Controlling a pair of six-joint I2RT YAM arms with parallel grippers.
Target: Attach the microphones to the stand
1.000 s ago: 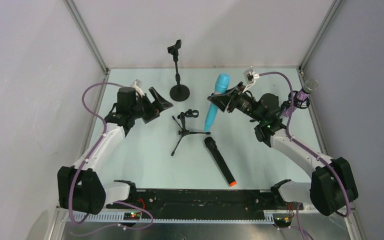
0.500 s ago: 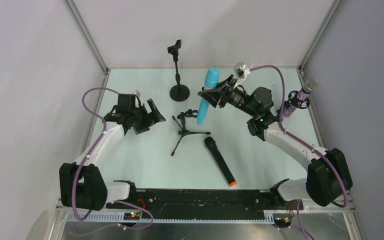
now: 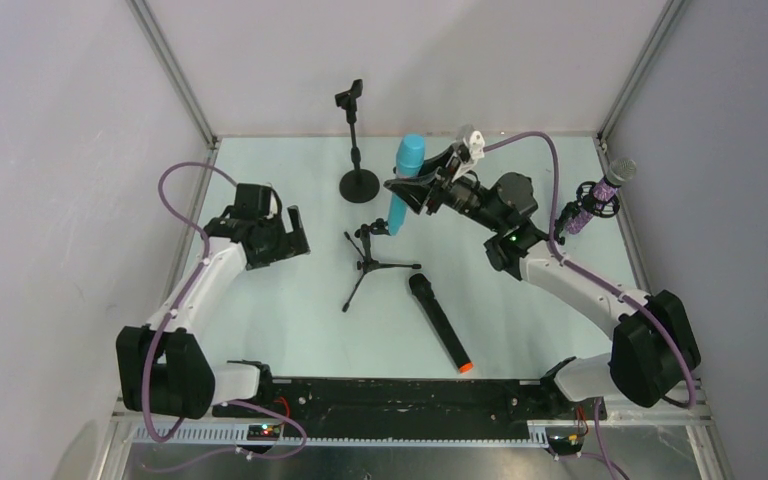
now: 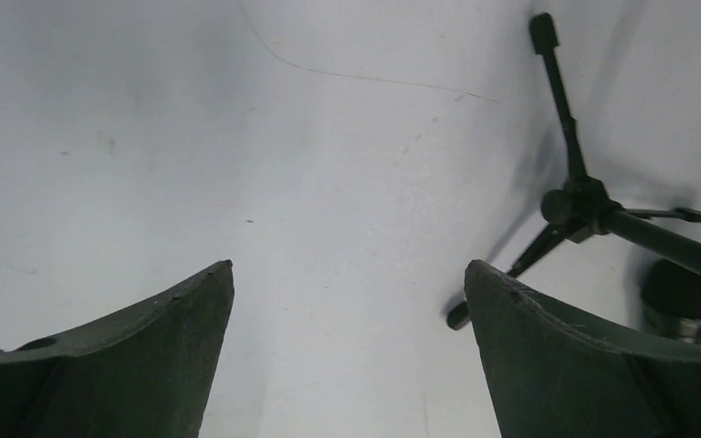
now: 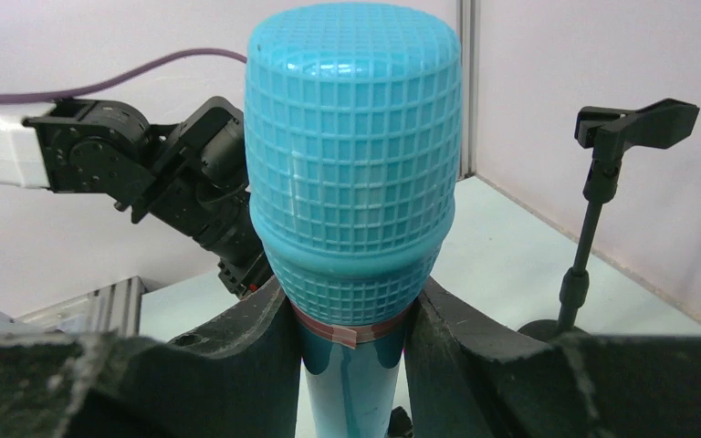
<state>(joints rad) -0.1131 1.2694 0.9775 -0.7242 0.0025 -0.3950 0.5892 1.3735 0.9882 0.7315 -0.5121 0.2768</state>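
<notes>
Three microphones: the cyan one [image 3: 403, 180] hangs just behind the tripod stand [image 3: 368, 262], the right gripper [image 3: 410, 192] with its jaws clamped on it (it was farther right a second ago). The black one [image 3: 440, 325] lies near the tripod's right, and the purple one [image 3: 605, 190] is far right at the table [image 3: 290, 320] edge. The second stand [image 3: 356, 150] is behind. The left gripper [image 3: 285, 235], jaws wide open, has drawn back left, leaving bare table beside the tripod.

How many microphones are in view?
3: cyan mic in the right gripper, black mic lying on the table, purple mic at the right edge.
</notes>
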